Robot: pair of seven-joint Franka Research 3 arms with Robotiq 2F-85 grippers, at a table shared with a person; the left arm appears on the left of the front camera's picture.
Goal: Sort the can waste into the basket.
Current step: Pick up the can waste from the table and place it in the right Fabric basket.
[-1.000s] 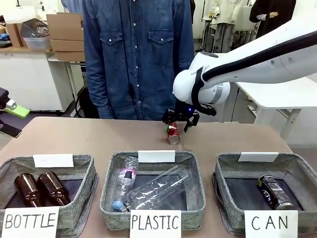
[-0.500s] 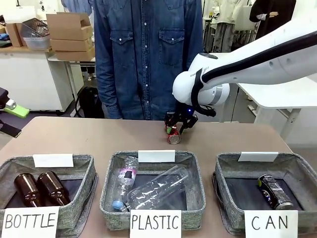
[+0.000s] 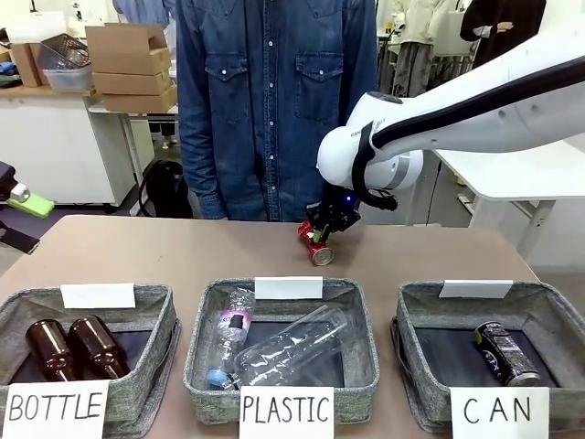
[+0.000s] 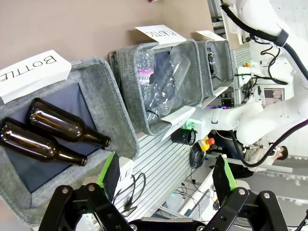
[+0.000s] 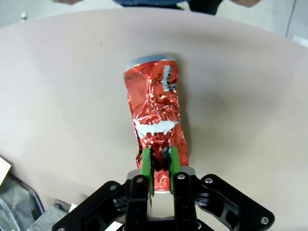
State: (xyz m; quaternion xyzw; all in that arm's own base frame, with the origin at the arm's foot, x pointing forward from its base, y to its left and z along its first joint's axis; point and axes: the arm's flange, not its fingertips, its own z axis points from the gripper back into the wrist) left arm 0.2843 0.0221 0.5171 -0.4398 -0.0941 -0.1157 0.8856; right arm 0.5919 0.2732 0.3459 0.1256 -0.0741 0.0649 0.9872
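Dark can lies in the CAN basket at lower right; my right gripper pinches the crushed red can, still on the table, at centre frame, not yet delivered.

- You see the right gripper clamped on the red can at the table's 12 o'clock.
- At 4 o'clock, the dark can lies in the CAN basket.
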